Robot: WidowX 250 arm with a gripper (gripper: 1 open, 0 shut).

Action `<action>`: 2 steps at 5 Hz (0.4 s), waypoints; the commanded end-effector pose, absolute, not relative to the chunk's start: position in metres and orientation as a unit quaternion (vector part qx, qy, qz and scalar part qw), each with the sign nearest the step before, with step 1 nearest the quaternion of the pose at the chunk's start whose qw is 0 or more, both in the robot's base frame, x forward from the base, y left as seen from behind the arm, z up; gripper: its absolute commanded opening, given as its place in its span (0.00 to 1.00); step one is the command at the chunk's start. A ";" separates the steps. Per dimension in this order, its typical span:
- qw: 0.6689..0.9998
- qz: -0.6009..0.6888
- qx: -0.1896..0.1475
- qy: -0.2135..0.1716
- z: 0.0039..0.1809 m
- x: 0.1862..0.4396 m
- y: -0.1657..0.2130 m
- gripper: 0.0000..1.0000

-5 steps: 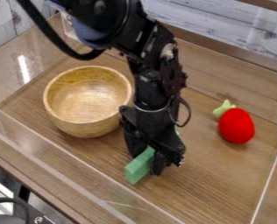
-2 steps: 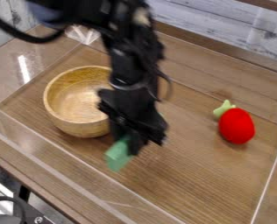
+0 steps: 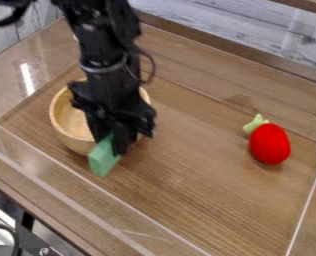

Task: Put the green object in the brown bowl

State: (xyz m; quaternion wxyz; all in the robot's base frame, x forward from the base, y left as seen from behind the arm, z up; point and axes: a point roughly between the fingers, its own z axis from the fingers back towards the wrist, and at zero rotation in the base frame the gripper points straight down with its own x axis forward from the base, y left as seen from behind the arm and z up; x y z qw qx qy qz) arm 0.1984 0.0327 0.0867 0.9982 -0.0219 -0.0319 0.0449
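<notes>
The green object (image 3: 105, 157), a light-green bar, lies about level in my gripper (image 3: 111, 143), which is shut around its middle. It is lifted off the wooden table, just in front of the near right rim of the brown bowl (image 3: 70, 120). The bowl is a round light-brown wooden one at the left; my black arm covers much of its right side and inside. The gripper points straight down.
A red strawberry-like toy (image 3: 268, 143) with a small green top lies at the right. Clear plastic walls (image 3: 27, 170) ring the wooden table, with the near edge close to the bar.
The gripper closed on the green bar, lifted it and carried it left from the table's middle to the bowl's near right rim.
</notes>
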 end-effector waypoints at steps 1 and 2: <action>0.994 0.089 -0.020 -0.060 0.100 0.218 0.046 0.00; 0.991 0.117 -0.018 -0.062 0.098 0.222 0.057 0.00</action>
